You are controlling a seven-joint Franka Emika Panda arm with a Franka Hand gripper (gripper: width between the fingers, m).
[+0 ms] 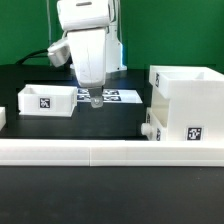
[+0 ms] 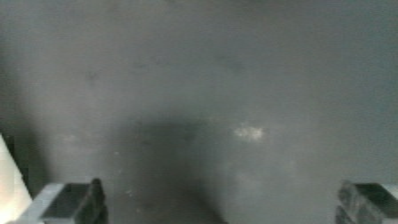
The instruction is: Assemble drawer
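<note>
The large white casing (image 1: 186, 102) stands at the exterior view's right, with tags on its front. A small knob (image 1: 150, 131) shows at its lower left side, so one tray seems to sit inside it. A second white tray (image 1: 48, 99) with a tag lies at the exterior view's left. My gripper (image 1: 92, 99) hangs between them, just right of the loose tray, a little above the black table. Its fingers (image 2: 71, 203) stand wide apart with only bare table between them in the wrist view. It is open and empty.
A long low white rail (image 1: 100, 152) runs across the front of the table. The marker board (image 1: 118, 97) lies flat behind my gripper. A white part edge (image 1: 2, 117) shows at the far left.
</note>
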